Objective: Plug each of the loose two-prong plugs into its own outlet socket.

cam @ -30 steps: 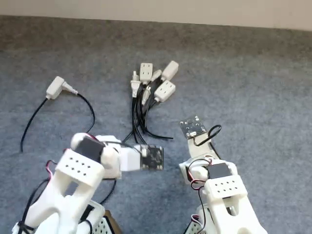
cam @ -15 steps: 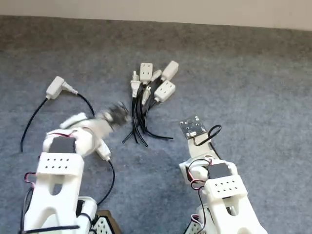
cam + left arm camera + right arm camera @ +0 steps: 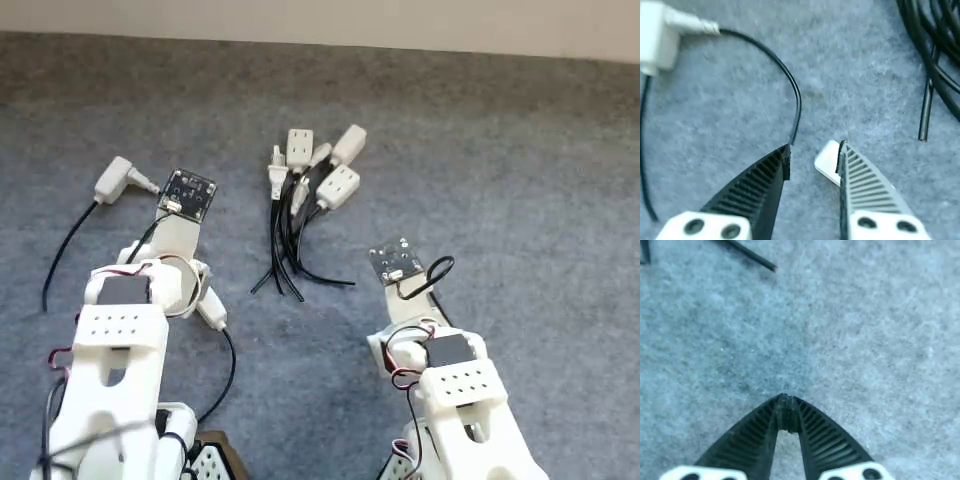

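— What is the surface (image 3: 520,150) like?
— Grey fuzzy felt. The ribbed black left jaws are spread and empty; the right jaws are pressed together.
— And the plugs?
— A white angled plastic plug (image 3: 115,180) on a thin black cord (image 3: 799,107) lies far left. Boxy white plugs and sockets (image 3: 325,165) cluster far centre.

the left arm (image 3: 122,330) is extended forward with the left end effector (image 3: 813,149) angled down and its jaws parted, while the right arm (image 3: 455,385) beside it holds the right end effector (image 3: 785,399) low, jaws pressed together at the tips.
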`<action>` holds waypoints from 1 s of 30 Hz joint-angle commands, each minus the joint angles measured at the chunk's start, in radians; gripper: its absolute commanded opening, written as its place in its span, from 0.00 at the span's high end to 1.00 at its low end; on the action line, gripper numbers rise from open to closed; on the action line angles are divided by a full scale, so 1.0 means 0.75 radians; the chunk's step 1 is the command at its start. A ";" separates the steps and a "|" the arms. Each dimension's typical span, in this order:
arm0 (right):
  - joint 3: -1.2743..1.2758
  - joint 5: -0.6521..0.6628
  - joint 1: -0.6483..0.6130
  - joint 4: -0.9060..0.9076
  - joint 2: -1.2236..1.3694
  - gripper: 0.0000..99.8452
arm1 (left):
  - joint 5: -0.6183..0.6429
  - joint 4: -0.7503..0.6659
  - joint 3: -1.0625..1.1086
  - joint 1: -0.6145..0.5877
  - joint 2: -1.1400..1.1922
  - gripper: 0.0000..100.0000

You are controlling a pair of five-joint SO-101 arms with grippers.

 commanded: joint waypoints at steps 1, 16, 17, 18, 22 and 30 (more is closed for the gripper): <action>-0.003 0.016 -0.011 -0.017 -0.019 0.99 | 0.094 0.029 -0.093 -0.009 0.177 0.83; -0.003 0.016 -0.011 -0.017 -0.019 0.99 | 0.248 0.565 -0.562 0.114 0.418 0.83; -0.003 0.016 -0.011 -0.017 -0.019 0.99 | 0.276 0.608 -0.615 0.120 0.408 0.83; -0.003 0.016 -0.011 -0.017 -0.019 0.99 | 0.305 0.651 -0.672 0.132 0.400 0.83; -0.003 0.016 -0.011 -0.019 -0.019 0.99 | 0.340 0.708 -0.795 0.167 0.396 0.83; -0.003 0.016 -0.011 -0.019 -0.019 0.99 | 0.385 0.716 -0.754 0.181 0.470 0.83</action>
